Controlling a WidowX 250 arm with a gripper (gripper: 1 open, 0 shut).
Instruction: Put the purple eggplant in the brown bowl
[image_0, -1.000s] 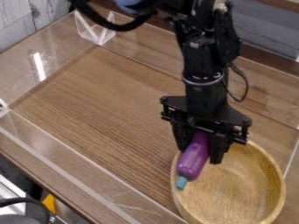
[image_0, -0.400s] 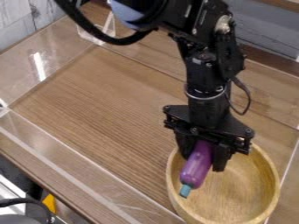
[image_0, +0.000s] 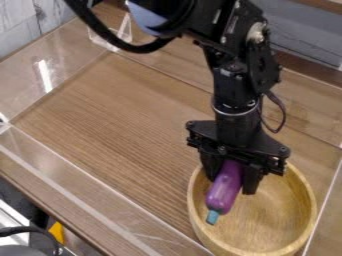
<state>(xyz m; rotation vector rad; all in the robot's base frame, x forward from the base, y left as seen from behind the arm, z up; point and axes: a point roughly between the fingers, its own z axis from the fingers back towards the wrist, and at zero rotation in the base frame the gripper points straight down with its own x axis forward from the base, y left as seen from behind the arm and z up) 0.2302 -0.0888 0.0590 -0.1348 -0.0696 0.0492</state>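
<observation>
The purple eggplant (image_0: 223, 190) hangs steeply tilted, its blue-teal stem end pointing down over the left inside of the brown bowl (image_0: 286, 228). My gripper (image_0: 237, 172) points straight down and is shut on the eggplant's upper end. The stem tip is at or just above the bowl's floor; I cannot tell whether it touches. The bowl is a wide, shallow, light wooden dish at the lower right of the table, with its near rim cut off by the frame's bottom edge.
A wood-grain tabletop (image_0: 120, 120) spreads to the left and behind the bowl. Clear plastic walls (image_0: 54, 70) fence the table along the left and front. The black arm (image_0: 234, 60) rises from the gripper toward the top of the frame.
The gripper with the eggplant has shifted a little to the right and further over the bowl since a second ago. Between the last earlier frame and now only the bowl has visibly moved, slightly to the left.
</observation>
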